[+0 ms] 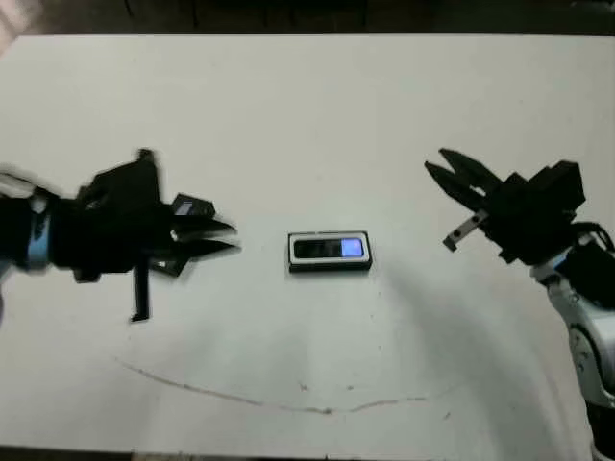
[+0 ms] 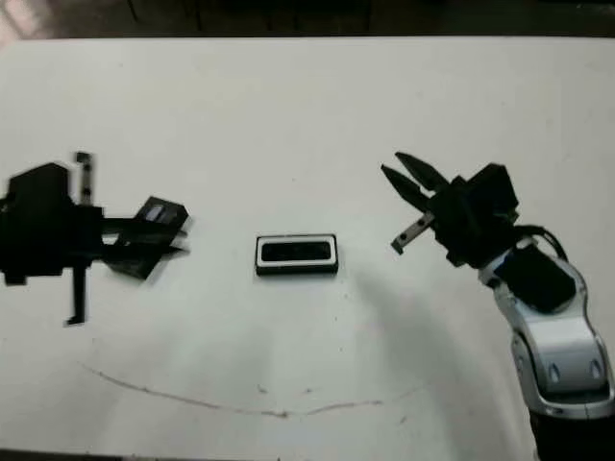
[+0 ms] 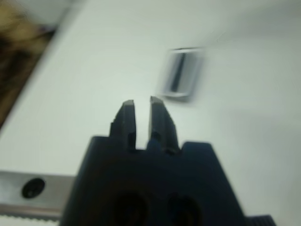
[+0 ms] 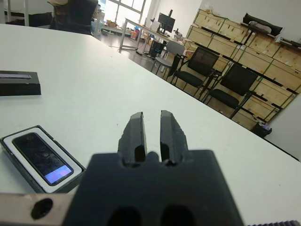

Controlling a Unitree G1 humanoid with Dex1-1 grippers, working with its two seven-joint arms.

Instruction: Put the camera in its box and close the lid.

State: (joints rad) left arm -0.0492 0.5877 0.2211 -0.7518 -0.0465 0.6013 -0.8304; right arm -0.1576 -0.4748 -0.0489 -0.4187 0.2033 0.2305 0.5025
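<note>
camera (image 1: 330, 249) in box (image 1: 292, 252) between both grippers (neither touching).

Workshop-like office, stacked wooden crates (image 4: 244, 42), black office chairs (image 4: 230, 89), desk with monitor (image 4: 165, 21), bright windows (image 4: 124, 9)

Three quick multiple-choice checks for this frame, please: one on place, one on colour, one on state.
1. Where is the camera?
A. In the box
B. In the right gripper
C. On the bare table

2. What colour is the lit screen?
A. Red
B. Blue
C. Green

3. How is the box?
A. Shut under the lid
B. Tipped on its side
C. Open, lid off

Answers: 1 A, the camera lies inside the box. 2 B, its screen glows bluish. 3 C, the lid lies apart, by the left gripper.
</note>
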